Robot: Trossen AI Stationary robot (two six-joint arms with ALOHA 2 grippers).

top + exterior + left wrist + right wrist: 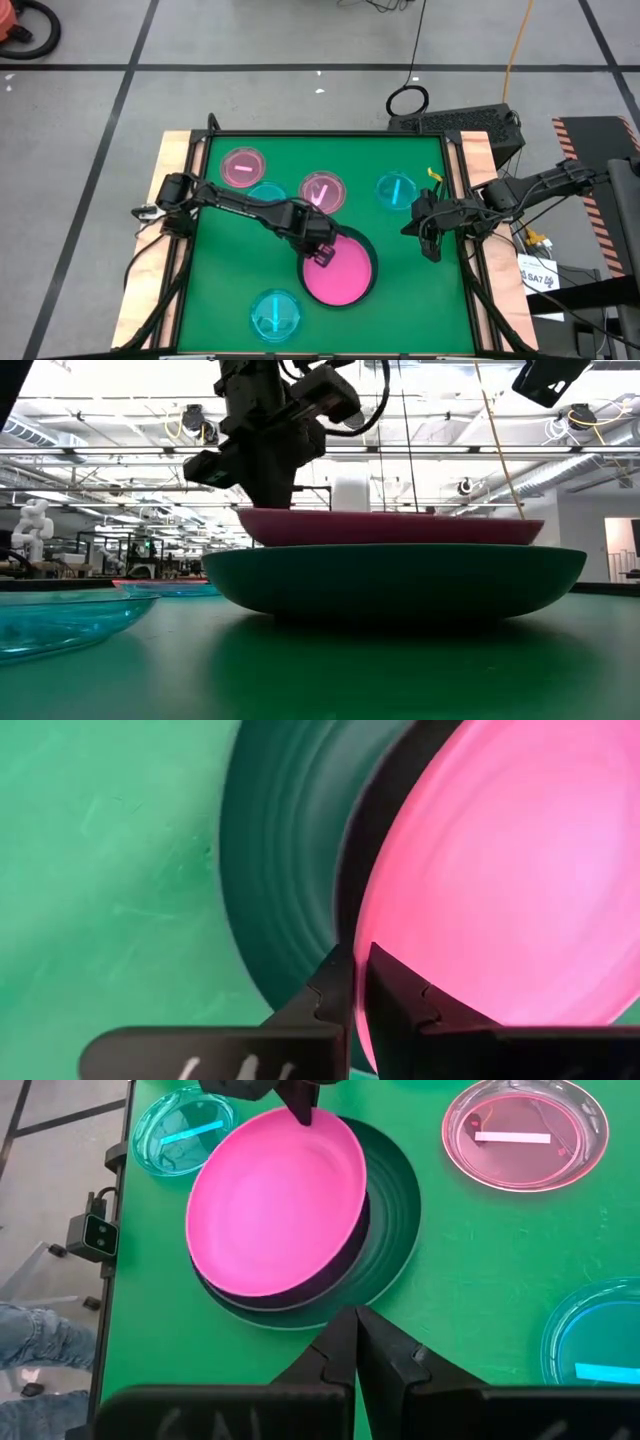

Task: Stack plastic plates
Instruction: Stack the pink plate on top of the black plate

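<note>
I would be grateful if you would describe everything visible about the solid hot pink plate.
The hot pink plate is round, opaque and smooth, plastic by its look, with a shallow dished centre and a raised rim. It sits upright on a larger dark plate, shifted off-centre so a crescent of the dark one shows. The pair stands on a dark green plate on the green table, toward its front middle. The left hand is shut on the pink plate's rim; the right hand waits apart.
</note>
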